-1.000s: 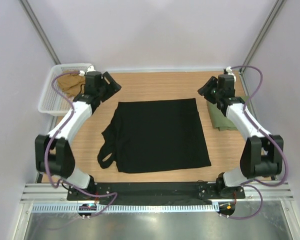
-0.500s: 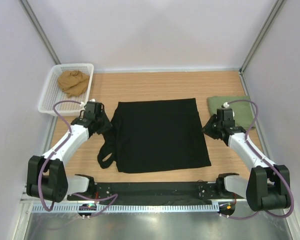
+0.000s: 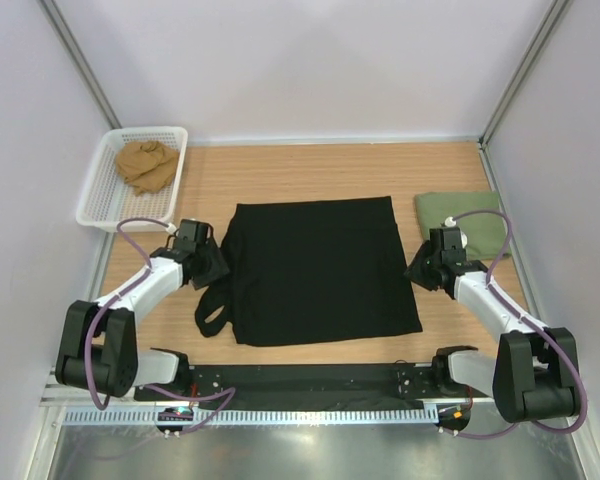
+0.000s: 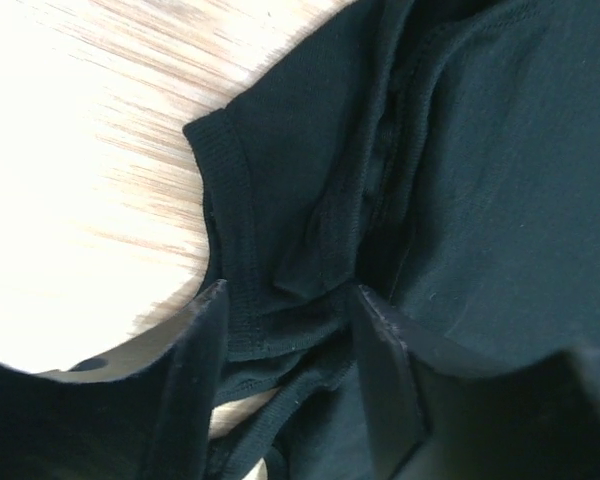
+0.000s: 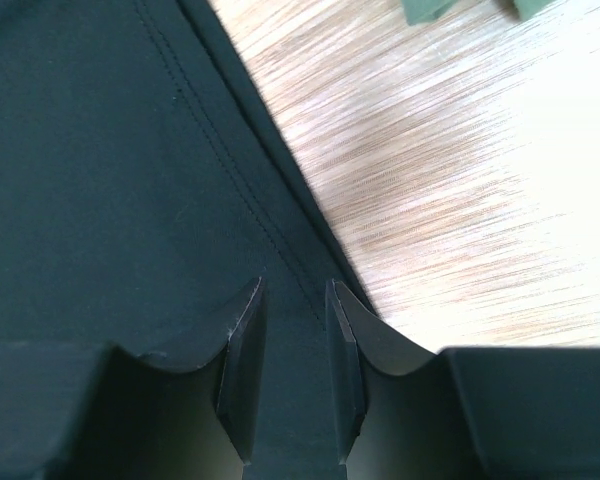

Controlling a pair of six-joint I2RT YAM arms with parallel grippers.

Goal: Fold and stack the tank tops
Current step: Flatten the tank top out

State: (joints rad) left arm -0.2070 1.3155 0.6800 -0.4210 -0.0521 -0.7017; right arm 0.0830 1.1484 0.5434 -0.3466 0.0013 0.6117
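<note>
- Straddling an armhole seam of the black tank top, the left pincer stands open.
- Right pincer, narrowed over its side hem; cannot tell whether it pinches.

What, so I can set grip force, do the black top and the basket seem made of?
Black top: soft matte knit, probably cotton jersey; ribbed trim and stitched seams show in the wrist views. Basket: white, likely rigid plastic; open mesh walls with a solid rim.

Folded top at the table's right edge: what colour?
The folded top is olive green, best seen in the top external view.
</note>
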